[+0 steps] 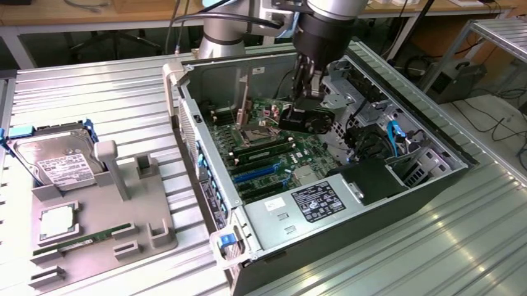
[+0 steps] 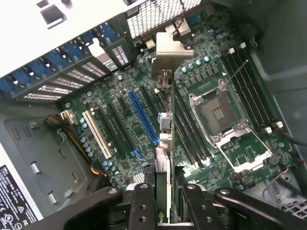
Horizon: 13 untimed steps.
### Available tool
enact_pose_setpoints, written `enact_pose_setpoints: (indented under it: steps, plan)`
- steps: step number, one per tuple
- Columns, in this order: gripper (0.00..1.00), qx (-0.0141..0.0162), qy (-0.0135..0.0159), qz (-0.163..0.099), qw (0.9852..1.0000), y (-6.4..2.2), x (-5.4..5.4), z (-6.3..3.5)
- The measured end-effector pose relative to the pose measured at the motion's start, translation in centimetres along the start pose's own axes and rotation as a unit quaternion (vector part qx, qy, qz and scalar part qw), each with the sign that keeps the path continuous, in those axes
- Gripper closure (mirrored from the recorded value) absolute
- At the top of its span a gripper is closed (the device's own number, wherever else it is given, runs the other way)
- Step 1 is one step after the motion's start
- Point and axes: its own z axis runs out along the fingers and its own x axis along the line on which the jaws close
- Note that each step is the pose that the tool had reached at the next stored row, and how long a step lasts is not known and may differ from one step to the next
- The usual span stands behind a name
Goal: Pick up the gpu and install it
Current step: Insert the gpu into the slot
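The gpu (image 1: pixel 311 119), a dark card with a round black fan, hangs above the green motherboard (image 1: pixel 263 148) inside the open computer case (image 1: pixel 428 142). My gripper (image 1: pixel 303 102) is shut on the card's upper edge. The wrist view looks down the card edge-on: the gpu (image 2: pixel 163 167) runs between my two black fingers (image 2: pixel 144 203), and its silver end bracket (image 2: pixel 169 55) points toward the case's rear slot openings. Below it lie the long blue slot (image 2: pixel 143 120) and black slots beside it. The card hovers between that blue slot and the bare CPU socket (image 2: pixel 223 117).
On the exterior view's left, a grey holder tray (image 1: pixel 157 237) carries a hard drive (image 1: pixel 62 161), a processor (image 1: pixel 56 222) and a green memory stick (image 1: pixel 82 242). The power supply (image 1: pixel 317 203) and drive cages with cables (image 1: pixel 395 139) crowd the case walls around the board.
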Motion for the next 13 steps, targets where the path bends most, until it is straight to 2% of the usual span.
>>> enact_pose_setpoints:
  steps: [7, 13]
  plan:
    - [0.74, 0.0013, -0.0019, -0.049, 0.9988, -0.01, 0.0, 0.38]
    - [0.74, 0.0007, -0.0036, -0.084, 0.9965, 0.0, -0.01, 0.73]
